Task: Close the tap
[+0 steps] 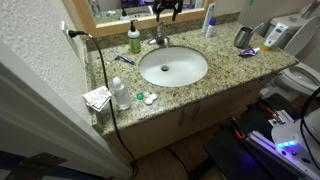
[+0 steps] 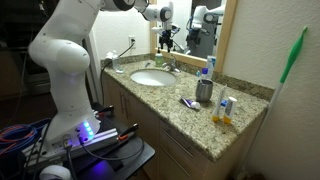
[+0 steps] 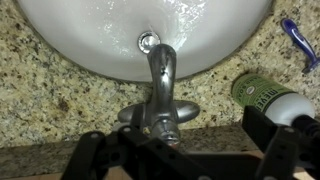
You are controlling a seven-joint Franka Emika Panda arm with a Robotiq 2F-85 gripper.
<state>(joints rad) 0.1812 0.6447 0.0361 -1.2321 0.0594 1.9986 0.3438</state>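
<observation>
The tap point(image 3: 160, 85) is a small chrome faucet with a short spout over the white oval basin point(image 3: 80, 40); its lever handle points toward the camera. It also shows in both exterior views point(image 1: 160, 38) point(image 2: 172, 65), at the back rim of the basin point(image 1: 173, 67) point(image 2: 152, 77). My gripper point(image 3: 185, 152) is open and empty. It hovers just above and behind the tap, its two black fingers spread on either side of the handle without touching it. In both exterior views the gripper point(image 1: 167, 10) point(image 2: 167, 38) hangs above the tap in front of the mirror.
A green soap dispenser bottle point(image 3: 265, 95) point(image 1: 134, 40) stands close beside the tap, near one finger. A steel cup point(image 1: 243, 37) point(image 2: 204, 91) stands further along the granite counter. A blue razor point(image 3: 300, 45) lies by the basin. A black cable point(image 1: 100, 70) runs down the counter's end.
</observation>
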